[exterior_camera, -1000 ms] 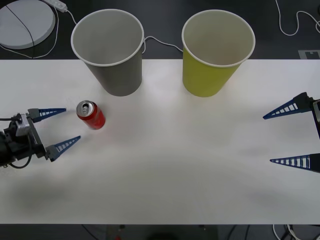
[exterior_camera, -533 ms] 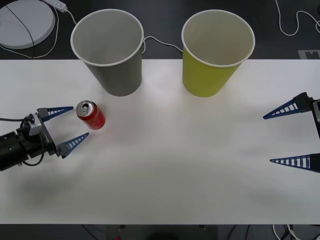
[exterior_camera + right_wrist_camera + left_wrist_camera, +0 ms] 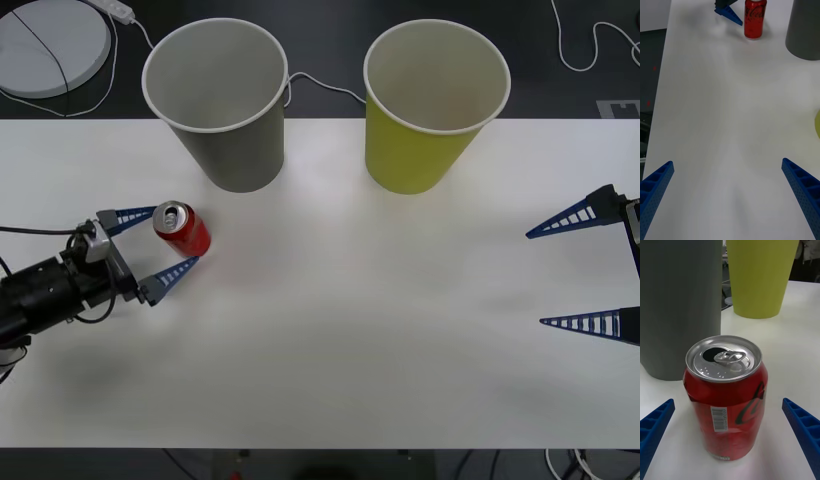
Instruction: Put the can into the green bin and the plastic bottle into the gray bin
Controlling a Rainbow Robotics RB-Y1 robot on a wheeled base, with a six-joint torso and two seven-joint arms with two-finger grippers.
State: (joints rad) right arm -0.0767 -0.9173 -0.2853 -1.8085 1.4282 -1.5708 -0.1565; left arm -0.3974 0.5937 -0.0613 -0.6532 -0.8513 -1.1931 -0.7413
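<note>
The can (image 3: 181, 229) stands upright on the white table (image 3: 380, 340), between the spread fingers of the left claw (image 3: 157, 245), a little in from their tips. That claw is wide open and holds nothing; one finger lies on either side of the can with a clear gap to each. Beyond the can from the claw rises the gray cup (image 3: 216, 100), and farther off to the side stands the green cup (image 3: 434, 104), where the can belongs.

The can looks light and already opened, so I judge it easy to upset. If the claw pushes forward off-centre, one finger could meet the can first and nudge or topple it, perhaps rolling it toward the gray cup, which is close behind. A hard squeeze might dent the thin wall; a loose or low one could let it slip on the lift. On the way to the green cup the can must pass the gray cup, and a low carry risks knocking either rim.

The right claw (image 3: 586, 270) waits well apart at the far side of the table, its fingers spread wide and empty.

I can find no plastic bottle on the table. The left arm runs off the picture's edge, and from above the claw's height over the table is hard to judge. The cups' insides look bare, though their bottoms are hard to make out. Whether the can has liquid left cannot be told.
</note>
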